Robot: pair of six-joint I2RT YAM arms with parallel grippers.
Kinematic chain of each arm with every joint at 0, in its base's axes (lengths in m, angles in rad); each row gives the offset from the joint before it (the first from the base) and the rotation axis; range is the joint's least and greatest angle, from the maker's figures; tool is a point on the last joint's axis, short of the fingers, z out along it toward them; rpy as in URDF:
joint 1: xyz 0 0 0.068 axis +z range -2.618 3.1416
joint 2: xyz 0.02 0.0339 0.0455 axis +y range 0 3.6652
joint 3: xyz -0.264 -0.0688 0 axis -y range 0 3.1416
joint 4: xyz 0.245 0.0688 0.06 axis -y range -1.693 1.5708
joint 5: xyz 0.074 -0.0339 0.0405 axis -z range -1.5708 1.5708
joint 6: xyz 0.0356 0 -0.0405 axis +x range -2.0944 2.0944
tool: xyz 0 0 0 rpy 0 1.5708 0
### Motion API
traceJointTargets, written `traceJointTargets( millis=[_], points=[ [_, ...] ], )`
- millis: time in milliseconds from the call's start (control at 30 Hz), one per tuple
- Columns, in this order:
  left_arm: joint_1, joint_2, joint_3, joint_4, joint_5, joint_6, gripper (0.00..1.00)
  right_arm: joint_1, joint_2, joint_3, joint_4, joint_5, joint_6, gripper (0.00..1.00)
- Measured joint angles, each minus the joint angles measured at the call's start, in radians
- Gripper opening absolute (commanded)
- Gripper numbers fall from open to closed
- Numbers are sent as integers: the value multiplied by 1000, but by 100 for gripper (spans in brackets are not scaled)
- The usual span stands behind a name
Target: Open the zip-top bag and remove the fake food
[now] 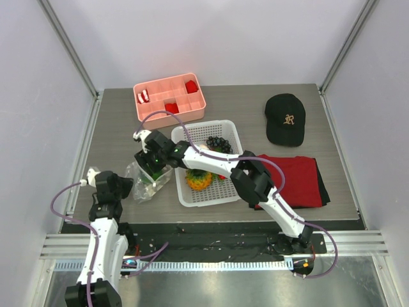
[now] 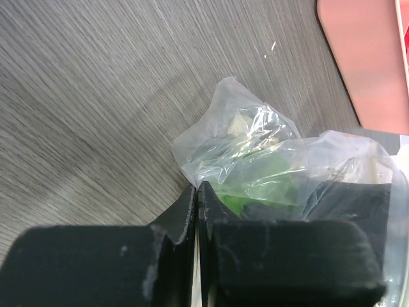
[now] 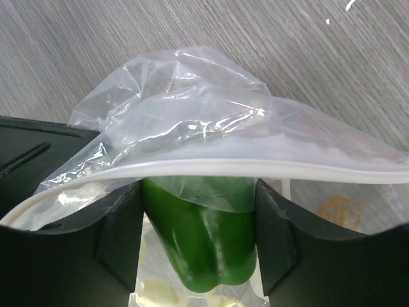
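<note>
The clear zip-top bag [image 1: 148, 184] lies on the table left of the white basket, its mouth open. My left gripper [image 1: 125, 186] is shut on the bag's left edge; in the left wrist view the closed jaws [image 2: 197, 190] pinch the plastic [image 2: 255, 144]. My right gripper [image 1: 153, 167] reaches into the bag's mouth. In the right wrist view its fingers [image 3: 121, 230] press both sides of the green fruit [image 3: 201, 236] under the bag's white zip strip [image 3: 211, 169]. A whitish piece [image 3: 156, 291] lies below it. The pineapple [image 1: 199, 180] and dark grapes [image 1: 218, 142] sit in the basket.
The white perforated basket [image 1: 232, 133] stands mid-table, under my right arm. A pink compartment tray [image 1: 167, 93] with red pieces is behind it and shows in the left wrist view [image 2: 364, 57]. A black cap [image 1: 285, 118] and a red cloth [image 1: 298, 179] lie to the right.
</note>
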Motion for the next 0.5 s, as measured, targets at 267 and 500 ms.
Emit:
traceJointTargets(
  millis=[267, 500],
  points=[
    [0, 19, -8, 7, -6, 0, 0, 0, -34, -62, 26, -2, 9, 3],
    [-2, 39, -7, 22, -14, 1, 0, 0, -175, -175, -18, -31, 23, 1]
  ],
)
